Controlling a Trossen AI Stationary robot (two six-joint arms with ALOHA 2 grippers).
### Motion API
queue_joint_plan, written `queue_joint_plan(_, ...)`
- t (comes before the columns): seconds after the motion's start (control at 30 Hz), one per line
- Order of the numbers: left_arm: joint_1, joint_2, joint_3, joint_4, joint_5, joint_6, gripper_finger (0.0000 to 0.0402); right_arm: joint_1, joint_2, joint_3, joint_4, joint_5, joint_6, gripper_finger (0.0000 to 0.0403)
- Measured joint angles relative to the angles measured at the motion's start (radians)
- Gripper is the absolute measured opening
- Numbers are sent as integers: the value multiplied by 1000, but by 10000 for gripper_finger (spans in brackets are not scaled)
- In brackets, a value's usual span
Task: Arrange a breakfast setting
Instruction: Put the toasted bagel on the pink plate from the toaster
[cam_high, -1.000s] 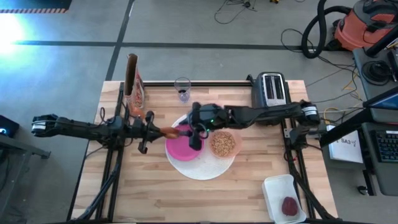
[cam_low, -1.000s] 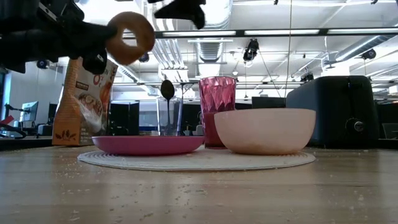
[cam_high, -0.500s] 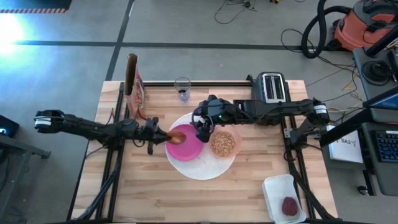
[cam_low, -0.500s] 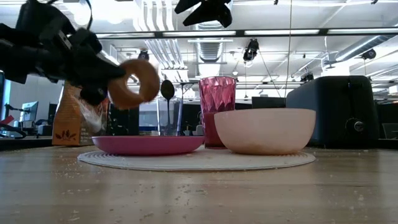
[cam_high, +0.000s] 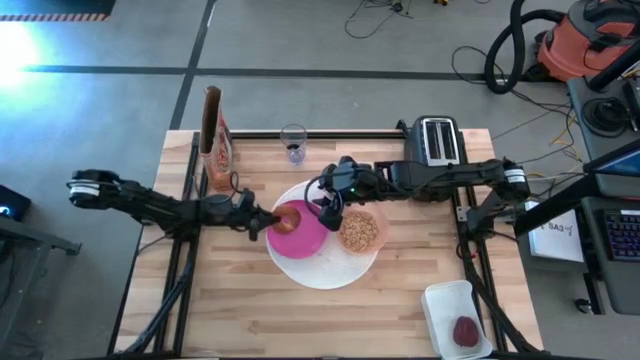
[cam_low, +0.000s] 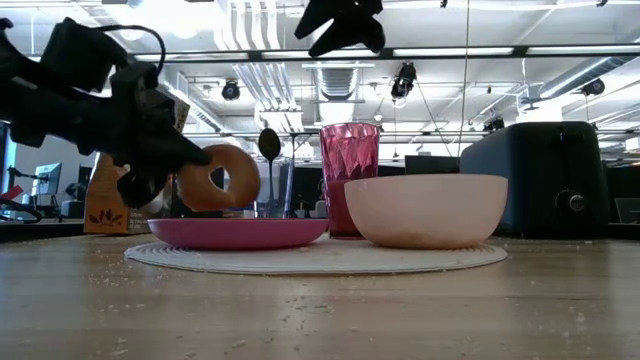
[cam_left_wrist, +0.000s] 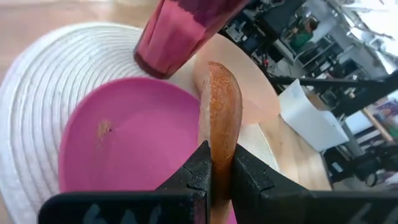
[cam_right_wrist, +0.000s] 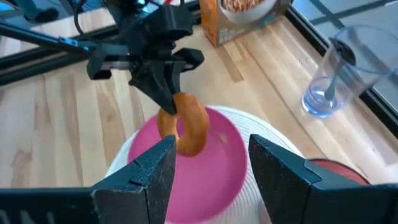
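Smooth glossy plastic magenta plate (cam_left_wrist: 124, 143) on a pale planked wooden table (cam_high: 250, 300)

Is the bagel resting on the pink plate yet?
No: in the low view the bagel hangs on edge in the left gripper, with a gap above the pink plate.

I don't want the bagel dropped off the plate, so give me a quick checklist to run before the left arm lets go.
1. Left tool shut on the bagel: ok.
2. Bagel over the magenta plate: ok; the high view shows it above the plate's left part.
3. Bagel resting on the plate: not ok; it hangs just above, held on edge.
4. Landing spot free: ok; only a crumb shows.
5. Right tool out of the way: ok; open, hovering high over the plate's far edge.
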Motion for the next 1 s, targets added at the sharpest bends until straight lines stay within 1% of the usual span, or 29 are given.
queue_joint_plan(0.13, 0, 64, 19, 20, 1, -56, 18, 0, 0, 0, -30, 0, 1, 192)
queue_joint_plan(0.43, -1, 217, 122, 21, 38, -47, 18, 0, -1, 0, -38, 0, 0, 192)
queue_joint_plan(0.57, -1, 240, 125, 21, 39, -45, 18, 0, -1, 0, -59, 0, 0, 192)
queue_joint_plan(0.67, -1, 233, 122, 22, 38, -44, 22, 0, -1, 0, -66, 0, -1, 192)
queue_joint_plan(0.8, 2, 219, 122, 24, 38, -17, 44, 0, -1, 0, -72, 0, -1, 192)
queue_joint_plan(1.0, 2, 217, 120, -3, 37, -13, 103, 0, -1, 0, -79, 0, 11, 192)
